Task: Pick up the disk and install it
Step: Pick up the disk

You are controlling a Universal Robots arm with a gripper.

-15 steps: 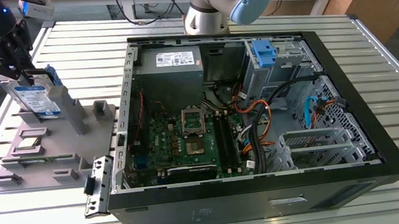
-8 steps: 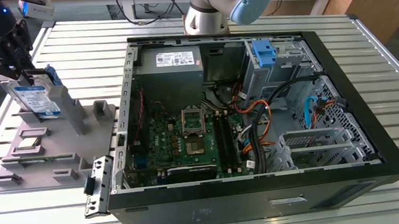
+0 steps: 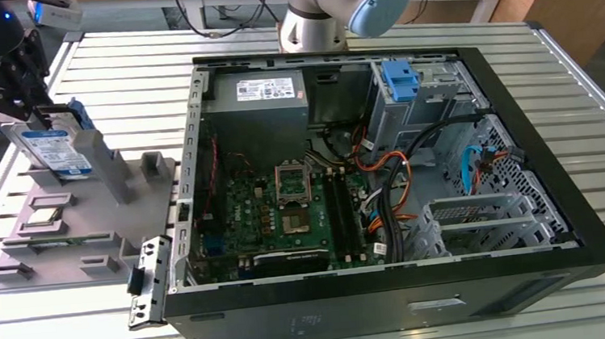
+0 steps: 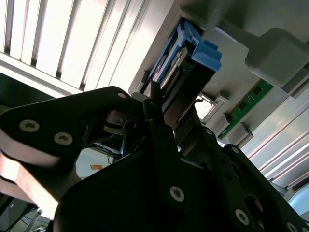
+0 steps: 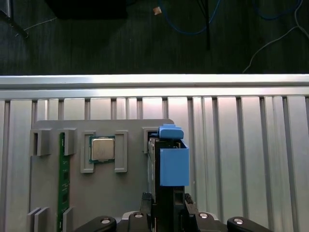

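Arm (image 3: 307, 23): a silver-grey tubular body carrying a rounded, pale-blue joint cap (image 3: 382, 5). Gripper (image 5: 169, 200): matt black throughout, assembled from flat link plates (image 4: 96, 116) with rounded corners (the outlines are clearest in the second wrist view). Bright silver round-headed screws (image 4: 176, 193) fasten the plates, singly and in pairs; four show along the black housing (image 5: 217, 226) in the first wrist view.

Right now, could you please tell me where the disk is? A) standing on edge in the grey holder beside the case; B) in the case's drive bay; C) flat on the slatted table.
A: the disk stands upright in the grey holder, outside the computer case, the hand at its top.
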